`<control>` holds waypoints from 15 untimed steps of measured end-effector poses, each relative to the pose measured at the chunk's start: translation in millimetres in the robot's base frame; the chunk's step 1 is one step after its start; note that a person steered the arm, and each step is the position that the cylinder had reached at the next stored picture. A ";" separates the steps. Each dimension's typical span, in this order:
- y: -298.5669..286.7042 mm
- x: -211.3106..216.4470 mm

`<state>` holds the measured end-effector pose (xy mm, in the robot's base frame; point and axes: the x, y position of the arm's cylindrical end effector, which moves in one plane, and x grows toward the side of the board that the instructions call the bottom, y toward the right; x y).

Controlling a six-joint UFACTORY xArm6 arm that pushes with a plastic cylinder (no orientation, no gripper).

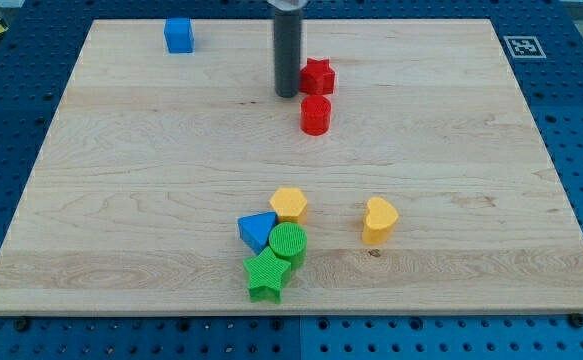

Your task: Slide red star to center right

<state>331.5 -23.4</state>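
Observation:
The red star (318, 76) lies near the view's top centre on the wooden board (121, 180). My tip (287, 95) is the lower end of the dark rod, just left of the red star, very close to its left edge. A red cylinder (315, 115) stands directly below the star, to the lower right of my tip.
A blue cube (179, 35) sits at the top left. Near the bottom centre cluster a yellow hexagon (289, 204), a blue triangle (258, 231), a green cylinder (289, 243) and a green star (266, 275). A yellow heart (379, 220) lies to their right.

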 end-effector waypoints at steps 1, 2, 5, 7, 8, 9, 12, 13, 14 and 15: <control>-7.1 -27.7; 27.8 -35.7; 70.8 -31.3; -1.8 -9.1; 13.8 -4.1; 50.9 1.0; 51.1 7.0; 51.1 7.2; 51.1 7.2; 59.6 12.3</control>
<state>343.8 36.2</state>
